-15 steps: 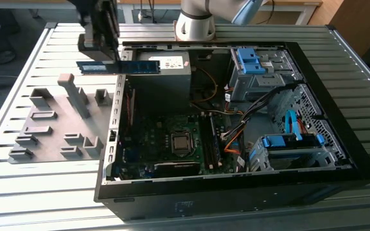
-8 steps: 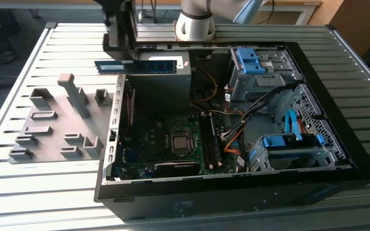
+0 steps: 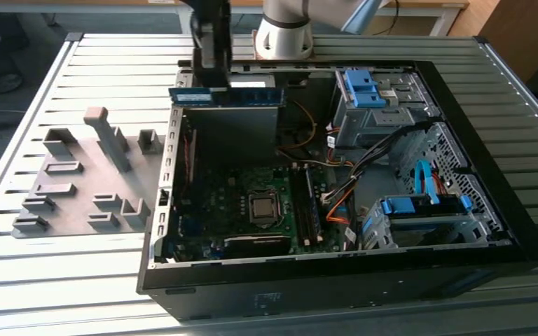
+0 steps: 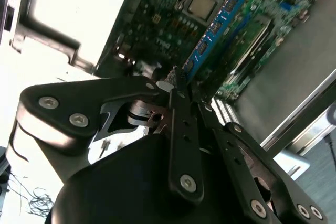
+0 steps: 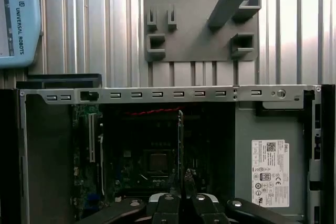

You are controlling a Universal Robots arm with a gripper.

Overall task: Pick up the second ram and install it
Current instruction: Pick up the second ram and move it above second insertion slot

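Observation:
The second ram (image 3: pixel 224 96) is a thin strip with a blue label, held level in the air over the open PC case's far wall. My gripper (image 3: pixel 213 85) is shut on it from above. In the second wrist view the ram (image 4: pixel 214 29) runs out from my gripper (image 4: pixel 176 77) over the motherboard (image 4: pixel 157 19). In the first wrist view the ram (image 5: pixel 181 140) shows edge-on as a thin line above my gripper (image 5: pixel 182 182). The black slot rails (image 3: pixel 312 210) lie beside the processor (image 3: pixel 263 207), well below the ram.
The open PC case (image 3: pixel 493 210) takes up the middle of the slatted table, with blue drive cages (image 3: pixel 367 87) and loose cables (image 3: pixel 344 189) on the exterior view's right. A grey holder plate (image 3: pixel 64 210) with upright blocks lies on the exterior view's left. The arm's base (image 3: pixel 283 35) stands behind the case.

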